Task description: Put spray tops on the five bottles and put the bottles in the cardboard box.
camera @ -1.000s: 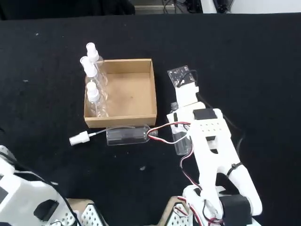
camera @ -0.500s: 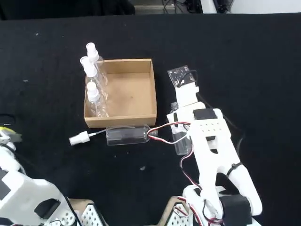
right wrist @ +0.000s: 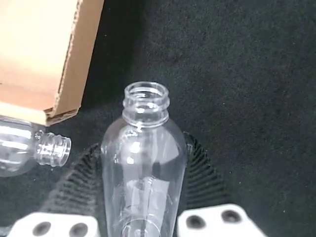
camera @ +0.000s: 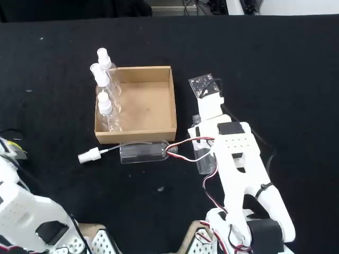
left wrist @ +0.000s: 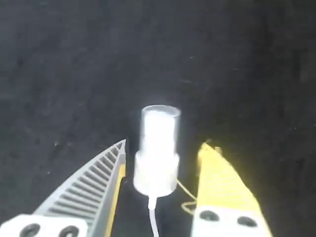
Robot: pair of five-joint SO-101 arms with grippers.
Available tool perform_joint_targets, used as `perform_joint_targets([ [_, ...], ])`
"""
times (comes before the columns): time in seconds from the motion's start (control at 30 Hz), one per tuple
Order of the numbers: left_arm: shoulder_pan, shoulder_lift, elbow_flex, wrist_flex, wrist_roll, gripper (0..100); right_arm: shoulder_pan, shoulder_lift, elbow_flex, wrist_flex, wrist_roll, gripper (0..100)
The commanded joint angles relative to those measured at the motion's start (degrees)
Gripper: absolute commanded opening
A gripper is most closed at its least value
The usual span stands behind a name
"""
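Between the jaws of the left pincer [left wrist: 160, 163] — a spray top [left wrist: 157, 148], not yet clenched.
It had edged forward; the right pincer [right wrist: 143, 145] gripped an open bottle [right wrist: 145, 113] — capping looked next.

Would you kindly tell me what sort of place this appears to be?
Probably a robotics lab bench: white robot arms stand at a black-covered table, beside a cardboard box, with cables trailing at the far edge.
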Motion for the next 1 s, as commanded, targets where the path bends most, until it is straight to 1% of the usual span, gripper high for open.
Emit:
perform_joint_targets([
  [0.0,0.7,0.4,-1.5,-0.5,-1.2,10,-0.7,-2.9,0.0,-1.1,0.1,1.1],
  [0.2,0.8,0.4,-1.5,-0.4,-1.7,9,-0.9,-2.9,0.0,-1.3,0.1,1.1],
  [0.23,0.8,0.4,-1.4,0.4,-1.7,8,-0.8,-2.9,0.0,-1.3,0.1,1.1],
  [0.3,0.8,0.4,-1.5,3.0,-1.7,3,-0.8,-2.9,0.0,-1.3,0.1,1.1],
  [0.37,1.4,0.4,-1.5,4.6,-2.5,4,-0.9,-2.9,0.0,-1.2,0.1,1.1],
  [0.5,2.3,-0.1,-1.6,5.3,-3.3,3,-0.7,-3.3,-0.2,-1.1,-0.3,1.1],
  [0.57,2.9,-2.4,-2.1,6.6,-3.3,3,-0.6,-3.4,-0.6,-1.1,-0.4,1.1],
  [0.67,3.8,-7.9,-4.1,12.2,-3.2,3,-0.6,-3.4,-2.0,-0.5,-0.4,1.1],
  [0.77,5.3,-15.2,-7.2,17.3,-3.1,3,-0.7,-3.5,-5.5,2.2,-0.4,1.1],
  [0.83,6.5,-19.4,-7.9,17.7,-3.0,3,-0.7,-4.0,-8.2,4.2,-0.8,1.1],
  [0.97,8.0,-24.6,-7.8,18.1,0.4,3,-0.6,-10.1,-9.5,7.1,-3.8,1.1],
])
